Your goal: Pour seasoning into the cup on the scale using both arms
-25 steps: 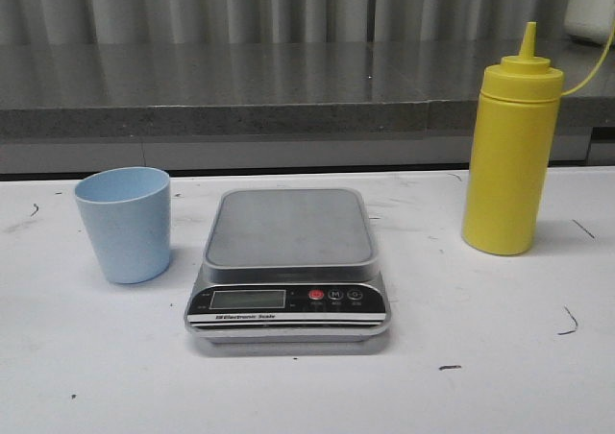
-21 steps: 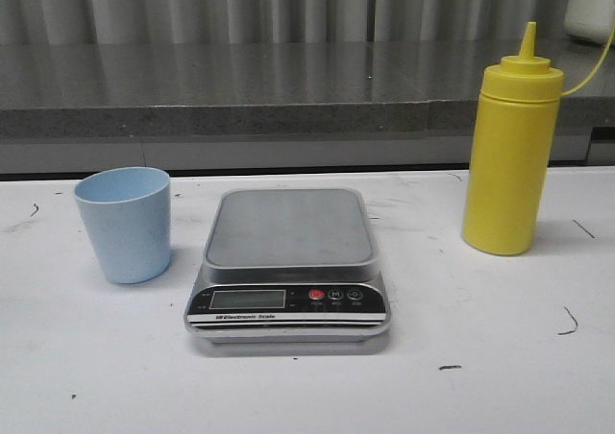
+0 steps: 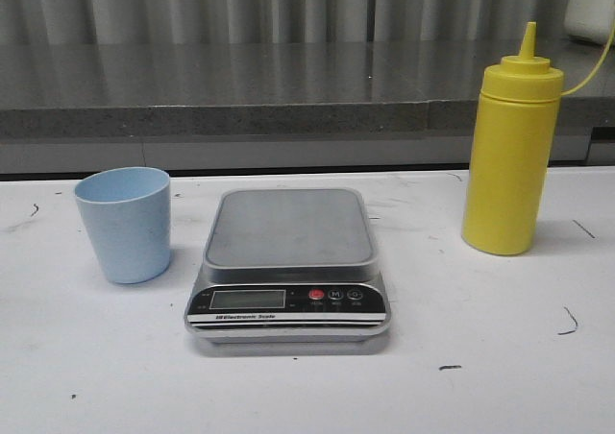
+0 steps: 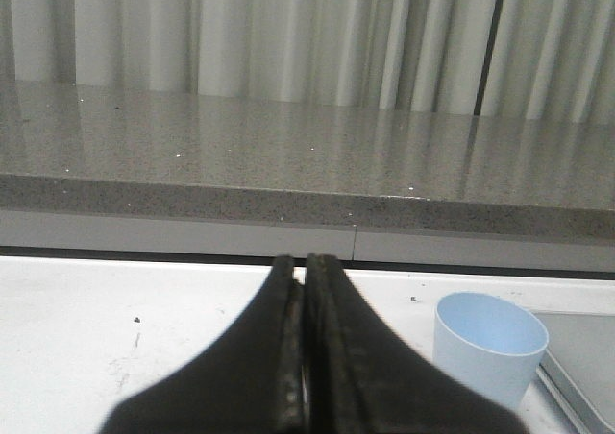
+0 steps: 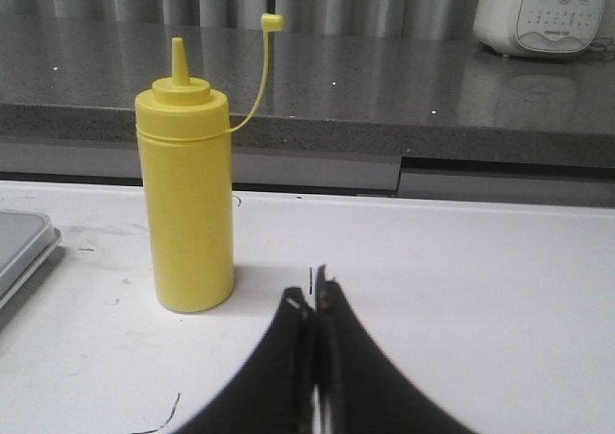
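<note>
On table: one cup, one scale, one bottle

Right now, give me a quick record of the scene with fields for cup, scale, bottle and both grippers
cup: upright on the table, left of the scale, not on it
scale: centre, platform bare
seasoning bottle: upright, right of the scale, cap off the nozzle on its strap
left gripper: shut, empty, short of the cup
right gripper: shut, empty, short of the bottle

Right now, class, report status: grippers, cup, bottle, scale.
Left gripper and right gripper shut, empty. Cup beside scale, not on it. Bottle upright, uncapped. Nothing in the way.
</note>
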Action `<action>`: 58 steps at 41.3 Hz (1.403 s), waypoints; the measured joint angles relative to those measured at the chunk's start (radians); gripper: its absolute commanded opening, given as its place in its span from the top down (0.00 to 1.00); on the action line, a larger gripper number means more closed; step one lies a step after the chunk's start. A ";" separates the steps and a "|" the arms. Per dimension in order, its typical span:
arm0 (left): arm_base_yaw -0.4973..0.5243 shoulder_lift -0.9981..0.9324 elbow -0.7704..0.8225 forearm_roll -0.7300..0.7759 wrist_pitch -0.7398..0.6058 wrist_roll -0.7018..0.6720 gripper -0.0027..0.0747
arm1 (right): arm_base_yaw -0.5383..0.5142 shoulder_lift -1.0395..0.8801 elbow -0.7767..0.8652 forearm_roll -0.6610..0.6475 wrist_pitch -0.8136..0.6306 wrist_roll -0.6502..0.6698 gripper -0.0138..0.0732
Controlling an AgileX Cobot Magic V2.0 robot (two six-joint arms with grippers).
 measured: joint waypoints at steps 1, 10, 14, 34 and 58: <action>0.000 0.000 0.000 0.000 0.000 0.000 0.99 | 0.000 0.000 0.000 0.000 0.000 0.000 0.98; 0.000 0.000 0.000 0.000 0.000 0.000 0.99 | 0.000 0.000 0.000 0.000 -0.018 0.000 0.98; 0.000 0.000 0.000 0.000 -0.018 0.000 0.99 | 0.000 0.000 0.000 0.000 -0.042 0.000 0.98; 0.000 0.000 -0.324 0.000 0.153 0.000 0.99 | 0.000 0.085 -0.383 0.000 0.207 0.000 0.98; 0.000 0.297 -0.608 0.000 0.578 0.000 0.99 | 0.000 0.461 -0.645 0.000 0.528 0.000 0.98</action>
